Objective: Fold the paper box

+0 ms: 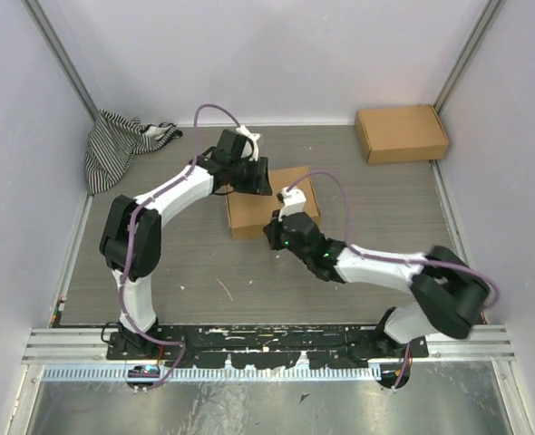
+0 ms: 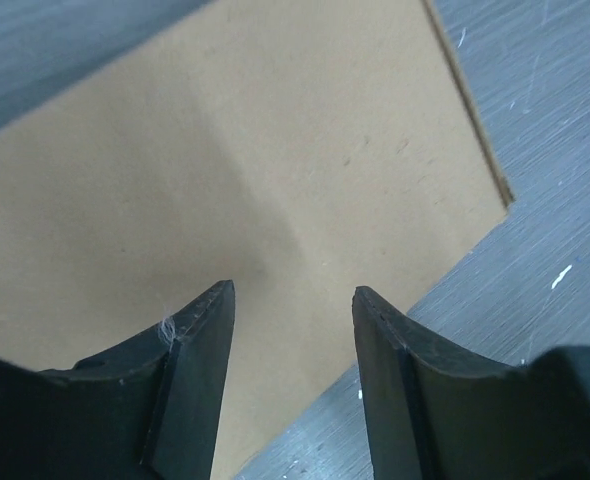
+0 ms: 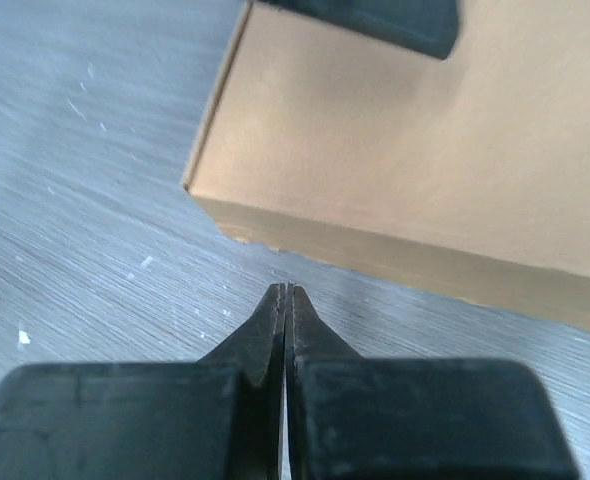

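Two risks: your parted, empty left fingers (image 2: 200,345) may let the paper box (image 2: 275,150) spring apart, and your pinched-together right fingers (image 3: 265,335) may shove it.

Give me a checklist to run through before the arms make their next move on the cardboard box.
1. Brown corrugated cardboard mailer box lid lying flat: ok.
2. Left fingers open above the lid: ok.
3. Left fingers touching the lid: cannot tell.
4. Right fingers shut, apart from the box's side wall: ok.
5. Tabs tucked in: cannot tell.
6. Second, assembled brown cardboard box well away at the far right: ok.
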You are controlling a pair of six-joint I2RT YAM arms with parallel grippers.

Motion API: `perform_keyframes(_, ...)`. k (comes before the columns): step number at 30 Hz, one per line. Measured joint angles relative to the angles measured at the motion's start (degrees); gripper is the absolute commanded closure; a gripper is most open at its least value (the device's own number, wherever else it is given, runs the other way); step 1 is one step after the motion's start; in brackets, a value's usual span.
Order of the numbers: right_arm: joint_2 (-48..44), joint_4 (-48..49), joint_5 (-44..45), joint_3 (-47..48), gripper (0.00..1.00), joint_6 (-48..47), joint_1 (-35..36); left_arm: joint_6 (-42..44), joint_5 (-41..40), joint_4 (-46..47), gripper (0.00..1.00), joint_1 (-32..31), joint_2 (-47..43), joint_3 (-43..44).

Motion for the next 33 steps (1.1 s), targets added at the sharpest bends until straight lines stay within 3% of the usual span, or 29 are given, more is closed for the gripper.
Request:
perform_keyframes(3, -10.0, -6.6, 4.3, 0.3, 0.74, -0.3, 0.0, -0.5, -1.8, -0.9, 0.38, 0.0, -2.0, 1.2)
perform_keyframes(6, -14.2, -17.8, 9.0, 5.6, 0.37, -0.6, -1.1, -2.2, -5.2, -1.9, 0.37, 0.1, -8.3, -2.3)
perform_keyframes(9, -10.6, -26.6, 10.7, 13.2, 0.23, -0.5, -3.8, -4.5, -8.6, -2.6, 0.36, 0.1, -17.3, -9.3)
perform_keyframes(14, -4.2, -34.5, 6.3, 16.6, 0.23, 0.3, -13.4, -8.5, -13.2, -2.9, 0.35, 0.6, -26.5, -20.7)
perform_keyframes(18, -0.5, -35.6, 0.9, 16.6, 0.24, 0.8, -21.8, -10.4, -15.4, -3.4, 0.35, 1.2, -25.5, -25.1)
perform_keyframes(22, 1.9, -35.8, -4.2, 16.7, 0.27, 0.5, -26.4, -11.0, -16.1, -3.4, 0.35, 1.3, -21.4, -24.3)
perform_keyframes(33, 9.5, -34.7, -11.7, 20.8, 0.34, -0.6, -27.8, -11.4, -14.3, -2.0, 0.36, 1.7, -11.3, -18.1)
